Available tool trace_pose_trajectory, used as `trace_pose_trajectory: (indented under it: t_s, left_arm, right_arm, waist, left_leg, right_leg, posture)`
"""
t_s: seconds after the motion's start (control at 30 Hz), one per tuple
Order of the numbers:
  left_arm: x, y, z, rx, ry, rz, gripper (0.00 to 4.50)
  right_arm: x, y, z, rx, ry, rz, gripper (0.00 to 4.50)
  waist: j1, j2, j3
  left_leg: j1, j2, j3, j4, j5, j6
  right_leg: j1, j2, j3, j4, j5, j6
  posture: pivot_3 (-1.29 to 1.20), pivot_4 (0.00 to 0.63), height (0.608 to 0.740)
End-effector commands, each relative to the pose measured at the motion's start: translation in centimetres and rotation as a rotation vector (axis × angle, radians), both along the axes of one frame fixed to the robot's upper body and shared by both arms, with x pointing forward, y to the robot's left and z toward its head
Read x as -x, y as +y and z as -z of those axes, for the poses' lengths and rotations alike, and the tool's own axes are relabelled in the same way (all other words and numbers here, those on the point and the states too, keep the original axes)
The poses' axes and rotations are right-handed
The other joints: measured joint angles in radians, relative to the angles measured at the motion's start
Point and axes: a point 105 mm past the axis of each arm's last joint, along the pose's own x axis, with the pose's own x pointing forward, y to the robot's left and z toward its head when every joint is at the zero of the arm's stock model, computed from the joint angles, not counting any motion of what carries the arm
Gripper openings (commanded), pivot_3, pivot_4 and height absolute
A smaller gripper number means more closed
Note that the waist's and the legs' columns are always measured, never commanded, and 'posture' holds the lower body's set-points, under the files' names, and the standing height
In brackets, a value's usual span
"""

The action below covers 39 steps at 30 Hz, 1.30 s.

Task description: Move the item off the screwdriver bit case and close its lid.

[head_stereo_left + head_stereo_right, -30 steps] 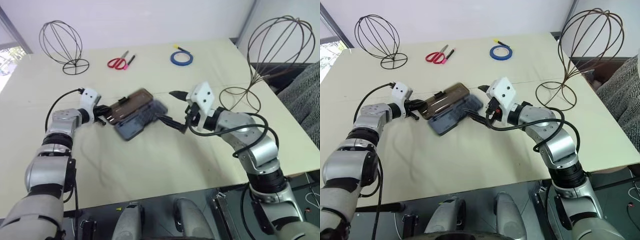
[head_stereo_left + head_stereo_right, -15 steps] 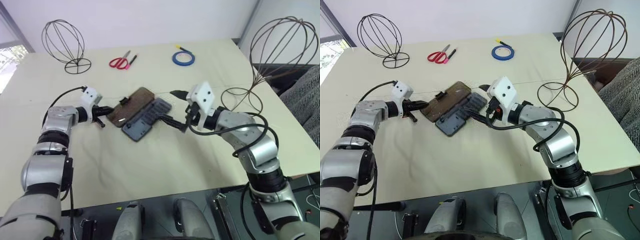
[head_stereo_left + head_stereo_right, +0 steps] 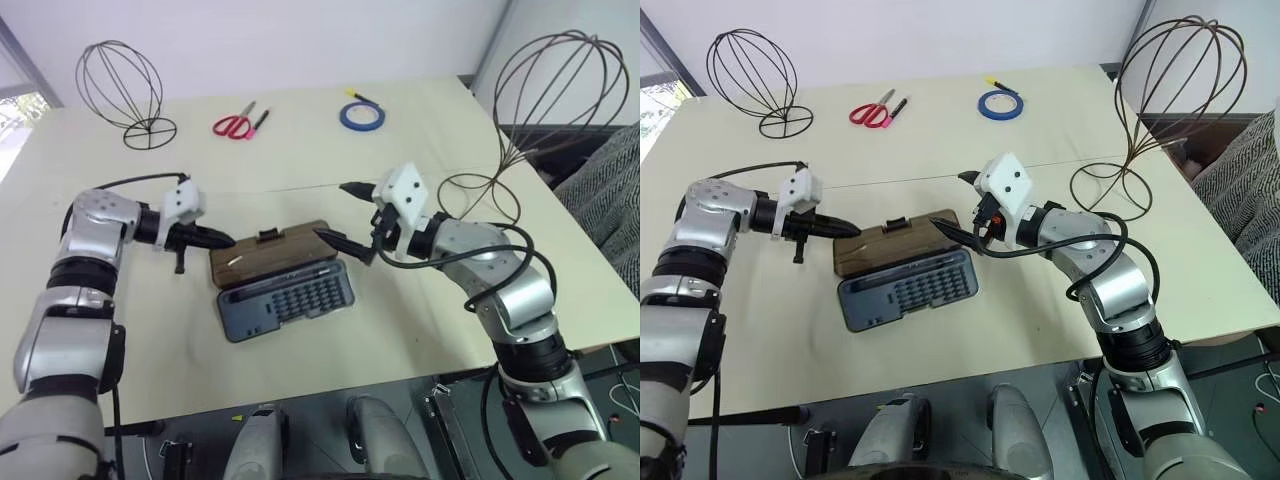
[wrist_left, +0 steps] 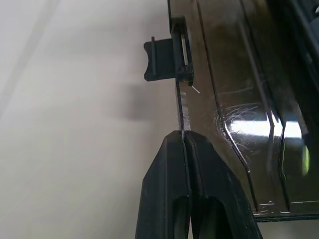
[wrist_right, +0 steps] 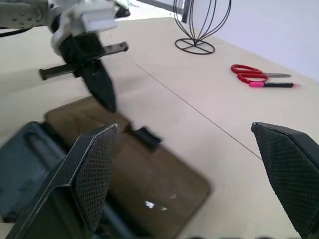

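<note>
The screwdriver bit case (image 3: 285,298) lies open on the table, its rows of bits showing. Its smoky-brown lid (image 3: 270,252) is folded flat behind it, the black latch (image 4: 164,59) at its far edge. My left gripper (image 3: 222,240) is shut, its tip pinching the lid's left rim (image 4: 182,114). My right gripper (image 3: 340,215) hovers open over the lid's right end, touching nothing; its two fingers (image 5: 94,169) stand wide apart. The item, a brown wire head cage (image 3: 550,100), stands on the table at the far right, clear of the case.
A black wire stand (image 3: 120,85) is at the back left. Red scissors (image 3: 235,125), a pen (image 3: 262,120) and a blue tape roll (image 3: 362,115) lie along the back. Grey fabric (image 3: 610,190) borders the table's right edge.
The case has swung from a diagonal to lie square and nearer me, lid flat behind it. My left gripper drew back and turned with the lid. The right gripper stayed put.
</note>
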Motion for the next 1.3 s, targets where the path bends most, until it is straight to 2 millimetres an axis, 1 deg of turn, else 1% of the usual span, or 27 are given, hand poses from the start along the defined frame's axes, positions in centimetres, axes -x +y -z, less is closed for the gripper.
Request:
trace_pose_trajectory:
  t_s: [0.03, 0.1, 0.2, 0.33, 0.43, 0.63, 0.83, 1.03, 1.2, 1.3]
  left_arm:
    - [0.5, 0.6, 0.5, -0.105, -0.05, 0.064, 0.01]
    - [0.3, 0.6, 0.7, -0.115, -0.078, 0.058, 0.01]
    - [-0.6, 0.5, 0.7, -0.132, -0.167, 0.028, 0.01]
    - [-2.0, 0.5, 0.1, -0.158, -0.304, -0.023, 0.01]
    - [-2.4, 0.0, -0.4, -0.117, -0.337, -0.035, 0.01]
    - [-2.4, -0.2, -0.6, -0.094, -0.327, -0.032, 0.01]
    - [-1.4, -0.4, 0.0, -0.06, -0.243, 0.016, 0.01]
    - [-0.6, -1.1, 0.4, -0.02, -0.195, 0.062, 0.01]
    - [-0.3, -1.3, 0.8, -0.011, -0.185, 0.062, 0.01]
    - [-0.4, -1.1, 1.0, -0.019, -0.184, 0.043, 0.01]
  right_arm:
    - [0.4, 0.2, -1.6, -0.011, -0.07, -0.017, 4.5]
    - [0.4, 0.3, -1.7, -0.011, -0.069, -0.019, 4.5]
    - [0.5, 0.3, -1.6, -0.009, -0.067, -0.021, 4.5]
    - [0.6, 0.4, -1.6, -0.008, -0.066, -0.023, 4.5]
    - [0.6, 0.4, -1.6, -0.008, -0.065, -0.025, 4.5]
    - [0.7, 0.5, -1.5, -0.007, -0.064, -0.028, 4.5]
    - [0.6, 0.5, -1.5, -0.005, -0.064, -0.031, 4.5]
    - [0.6, 0.6, -1.5, -0.003, -0.065, -0.036, 4.5]
    - [0.6, 0.6, -1.5, -0.001, -0.063, -0.036, 4.5]
    - [0.6, 0.6, -1.5, 0.0, -0.063, -0.036, 4.5]
  waist:
    - [0.001, 0.0, 0.0]
    - [0.003, 0.0, 0.0]
    - [0.003, 0.0, 0.0]
    - [0.004, 0.0, 0.0]
    - [0.006, 0.0, 0.0]
    - [0.01, 0.0, 0.0]
    - [0.01, 0.0, 0.0]
    - [0.007, 0.0, 0.0]
    - [0.006, 0.0, 0.0]
    - [0.005, 0.0, 0.0]
  left_leg:
    - [0.0, 0.0, 0.0, 0.0, 0.0, 0.0]
    - [0.0, 0.0, 0.0, 0.0, 0.0, 0.0]
    - [0.0, 0.0, 0.0, 0.0, 0.0, 0.0]
    - [0.0, 0.0, 0.0, 0.001, 0.0, 0.0]
    - [0.0, 0.0, 0.0, 0.003, 0.0, 0.0]
    - [0.0, 0.0, 0.0, 0.006, 0.0, 0.0]
    - [0.0, 0.0, 0.0, 0.007, 0.0, 0.0]
    - [-0.001, 0.0, 0.0, 0.007, 0.0, 0.0]
    - [-0.001, 0.0, 0.0, 0.007, 0.0, 0.0]
    - [-0.001, 0.0, 0.0, 0.007, 0.0, 0.0]
  right_leg:
    - [0.0, 0.0, 0.0, 0.0, 0.0, 0.0]
    - [0.0, 0.0, 0.0, 0.0, 0.0, 0.0]
    - [0.0, 0.0, 0.0, 0.0, 0.0, 0.0]
    - [0.0, 0.0, 0.0, 0.001, 0.0, 0.0]
    - [0.0, 0.0, 0.0, 0.003, 0.0, 0.0]
    - [0.0, 0.0, 0.0, 0.005, 0.0, 0.0]
    - [0.0, 0.0, 0.0, 0.006, 0.0, 0.0]
    - [0.0, 0.0, 0.0, 0.006, 0.0, 0.0]
    - [0.0, 0.0, 0.0, 0.006, 0.0, 0.0]
    - [0.0, 0.0, 0.0, 0.006, 0.0, 0.0]
  posture:
    - [0.0, 0.15, 0.74]
    - [0.0, 0.15, 0.74]
    - [0.0, 0.15, 0.74]
    - [0.0, 0.15, 0.74]
    - [0.0, 0.15, 0.74]
    - [0.0, 0.15, 0.74]
    - [0.0, 0.15, 0.74]
    - [0.0, 0.15, 0.74]
    - [0.0, 0.15, 0.74]
    - [0.0, 0.15, 0.74]
